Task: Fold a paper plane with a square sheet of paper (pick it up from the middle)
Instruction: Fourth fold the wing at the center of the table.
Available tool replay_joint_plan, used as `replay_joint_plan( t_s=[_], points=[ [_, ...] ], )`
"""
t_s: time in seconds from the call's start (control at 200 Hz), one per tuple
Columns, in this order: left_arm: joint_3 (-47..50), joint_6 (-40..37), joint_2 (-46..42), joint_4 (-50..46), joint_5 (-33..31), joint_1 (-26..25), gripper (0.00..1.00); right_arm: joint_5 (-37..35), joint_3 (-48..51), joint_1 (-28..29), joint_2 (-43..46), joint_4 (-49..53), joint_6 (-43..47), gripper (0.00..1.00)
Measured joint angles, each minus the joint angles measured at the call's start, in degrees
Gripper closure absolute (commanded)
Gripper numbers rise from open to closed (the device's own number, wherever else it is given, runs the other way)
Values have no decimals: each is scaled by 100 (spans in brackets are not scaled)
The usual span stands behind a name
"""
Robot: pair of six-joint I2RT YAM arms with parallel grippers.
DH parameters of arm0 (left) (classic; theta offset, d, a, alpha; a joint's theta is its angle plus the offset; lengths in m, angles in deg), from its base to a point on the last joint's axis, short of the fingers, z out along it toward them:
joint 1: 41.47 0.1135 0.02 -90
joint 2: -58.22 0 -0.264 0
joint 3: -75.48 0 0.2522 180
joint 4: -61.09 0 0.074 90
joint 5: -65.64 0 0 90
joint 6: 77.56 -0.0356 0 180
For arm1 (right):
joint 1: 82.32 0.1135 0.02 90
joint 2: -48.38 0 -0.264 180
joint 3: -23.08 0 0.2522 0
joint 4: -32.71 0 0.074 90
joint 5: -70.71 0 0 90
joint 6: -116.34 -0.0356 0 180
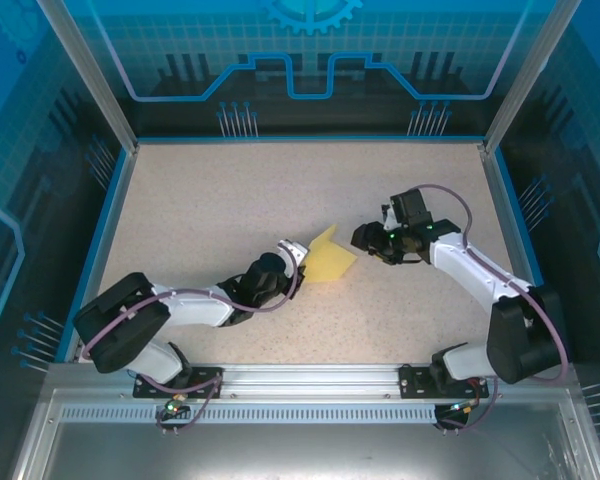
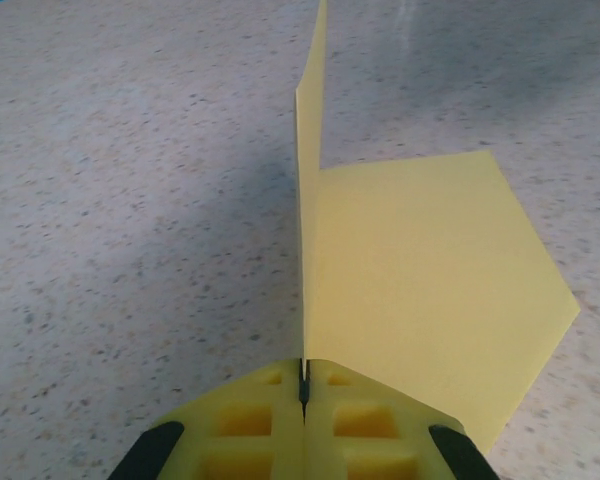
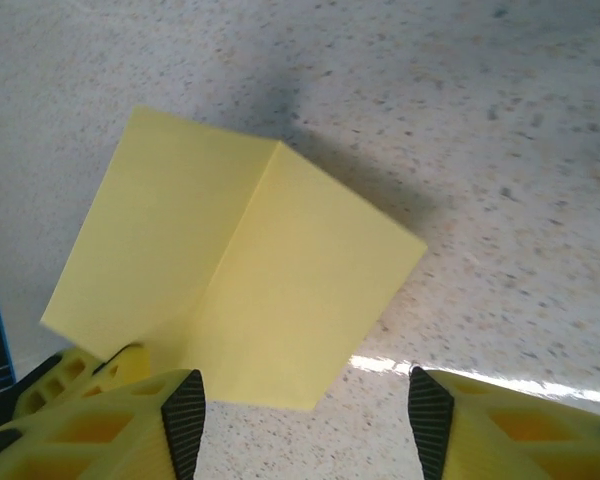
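The yellow sheet of paper [image 1: 332, 262] is held up above mid-table, bent along a centre crease. One half stands upright and the other half [image 2: 430, 290] sticks out in the air with a slanted corner. My left gripper [image 1: 298, 252] is shut on the near edge of the upright half at the crease [image 2: 303, 385]. From the right wrist view, the paper [image 3: 250, 260] shows as two panels meeting at the crease. My right gripper [image 1: 366, 240] hovers just right of the sheet, open [image 3: 302, 405], its fingertips [image 3: 185, 410] spread beyond the paper's near corner without touching it.
The speckled beige tabletop [image 1: 230, 190] is bounded by blue rails and transparent walls [image 1: 110, 190] on three sides. Both arm bases sit on the metal rail [image 1: 310, 385] at the near edge.
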Motion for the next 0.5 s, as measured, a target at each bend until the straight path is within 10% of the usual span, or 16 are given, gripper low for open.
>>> replay_joint_plan(
  t_s=[0.5],
  points=[
    [-295,413,737,-160,-481,-452,100,815,-116,684,-1620,-907,-85,76]
  ],
)
